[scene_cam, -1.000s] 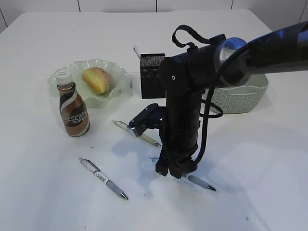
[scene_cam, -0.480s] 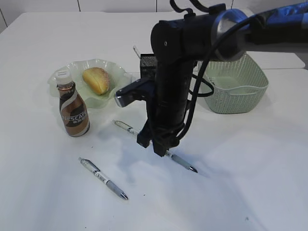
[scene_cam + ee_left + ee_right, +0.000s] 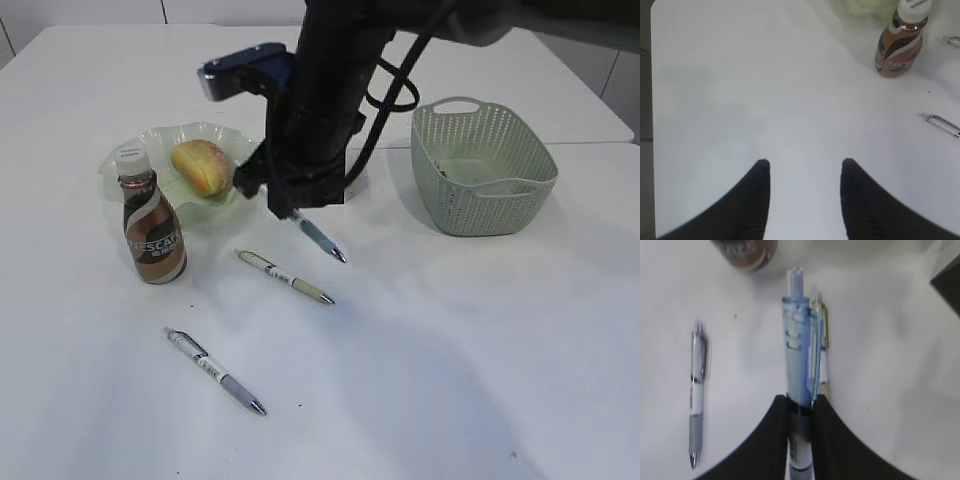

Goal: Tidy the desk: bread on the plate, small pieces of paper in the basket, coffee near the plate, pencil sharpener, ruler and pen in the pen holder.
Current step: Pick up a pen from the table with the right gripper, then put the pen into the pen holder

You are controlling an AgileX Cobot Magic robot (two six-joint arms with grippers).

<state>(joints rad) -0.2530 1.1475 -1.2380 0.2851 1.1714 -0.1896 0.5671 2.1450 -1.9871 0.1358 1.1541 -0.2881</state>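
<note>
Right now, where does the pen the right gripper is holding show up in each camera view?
Exterior: held pen hangs tilted below the right gripper, centre, above the desk.
Left wrist: not in it.
Right wrist: centre, blue clip end up, clamped between the fingers.
Shared landmark: coffee bottle, top edge in the right wrist view.

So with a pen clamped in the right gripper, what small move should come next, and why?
Probably carry the blue pen over the pen holder before releasing: the right gripper holds it above the desk, and the holder sits behind the arm.

The white desk (image 3: 480, 350) carries a wavy green plate (image 3: 150, 150), a coffee bottle (image 3: 152, 225), a green basket (image 3: 482, 165) and two pens (image 3: 285, 276) (image 3: 214, 370).
</note>
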